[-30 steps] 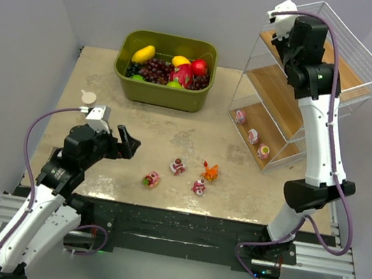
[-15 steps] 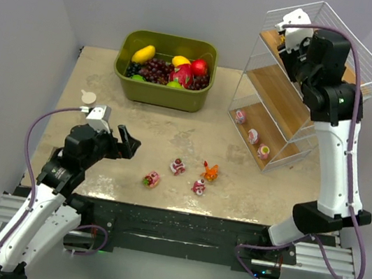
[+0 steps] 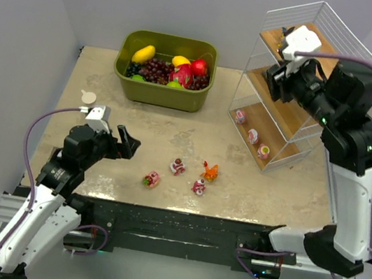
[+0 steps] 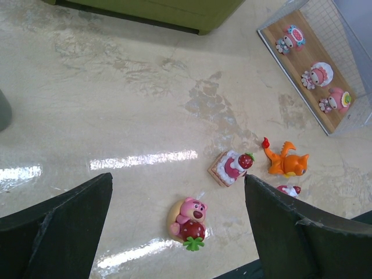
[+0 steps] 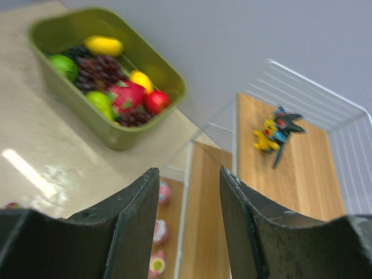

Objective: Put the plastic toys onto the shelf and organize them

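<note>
The white wire shelf (image 3: 368, 63) stands at the back right. A dark spiky creature (image 5: 280, 131) lies on its top wooden tier, and three pink-and-white figurines (image 3: 253, 136) sit in a row on the bottom tier. My right gripper (image 3: 276, 80) hovers in front of the top tier, open and empty (image 5: 188, 174). On the table lie a pink bear (image 3: 152, 179), a cake piece (image 3: 178, 166), an orange creature (image 3: 210, 172) and a small red-white toy (image 3: 199, 187). My left gripper (image 3: 127, 143) stands wide open above the bear (image 4: 189, 218), touching nothing.
An olive-green bin (image 3: 161, 94) full of fruit stands at the back centre, left of the shelf. A small white disc (image 3: 88, 97) lies near the table's left edge. The black front rail runs just below the loose toys.
My right arm has drawn back from the top tier toward the near right, its jaws spreading wider, with the dark creature left on that tier. The left arm has not moved.
</note>
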You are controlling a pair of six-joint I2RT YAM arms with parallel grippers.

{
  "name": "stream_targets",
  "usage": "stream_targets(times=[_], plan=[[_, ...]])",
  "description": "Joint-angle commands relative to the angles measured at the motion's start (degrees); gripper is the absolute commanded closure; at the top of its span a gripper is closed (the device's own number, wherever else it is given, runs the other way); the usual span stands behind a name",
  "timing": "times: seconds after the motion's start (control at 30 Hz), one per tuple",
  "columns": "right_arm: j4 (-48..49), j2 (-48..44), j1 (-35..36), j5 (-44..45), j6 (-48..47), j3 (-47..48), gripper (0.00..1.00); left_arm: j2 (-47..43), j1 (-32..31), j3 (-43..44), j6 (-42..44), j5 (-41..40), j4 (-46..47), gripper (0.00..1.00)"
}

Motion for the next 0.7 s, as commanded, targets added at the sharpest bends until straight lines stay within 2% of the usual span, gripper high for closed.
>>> stream_targets(times=[0.0, 0.13, 0.17, 0.2, 0.23, 0.33, 0.53, 0.67], plan=[[5.3, -5.7, 3.1, -14.0, 7.7, -9.4, 0.51, -1.4, 0.1, -0.1, -0.3, -0.2, 1.3, 0.0], [13.4, -11.0, 7.8, -16.4, 15.4, -22.7, 0.52, -1.7, 0.0, -0.1, -0.2, 0.2, 1.4, 0.0], [16.0, -12.8, 8.6, -16.7, 19.5, -29.8, 0.52, -1.7, 0.1, -0.1, -0.1, 0.3, 1.4, 0.0], [22.0, -16.2, 9.3, -16.5, 22.0, -34.0, 0.52, -1.6, 0.1, -0.1, -0.2, 0.3, 1.5, 0.01], [24.1, -17.7, 10.9, -15.6, 23.9, -40.5, 0.52, -1.6, 0.1, -0.1, -0.2, 0.3, 1.6, 0.0], [27.4, -19.4, 12.9, -9.7, 29.5, -49.6, 0.52, -1.4, 0.1, -0.3, -0.1, 1.1, 1.8, 0.0], [29.2, -17.3, 15.1, 0.4, 35.6, -62.2, 0.56, -0.5, 0.1, -0.3, 0.1, 1.7, 1.9, 0.0], [30.0, -17.2, 15.1, 3.1, 37.2, -67.7, 0.57, -0.2, 0.1, -0.6, 0.1, 2.1, 2.4, 0.0]])
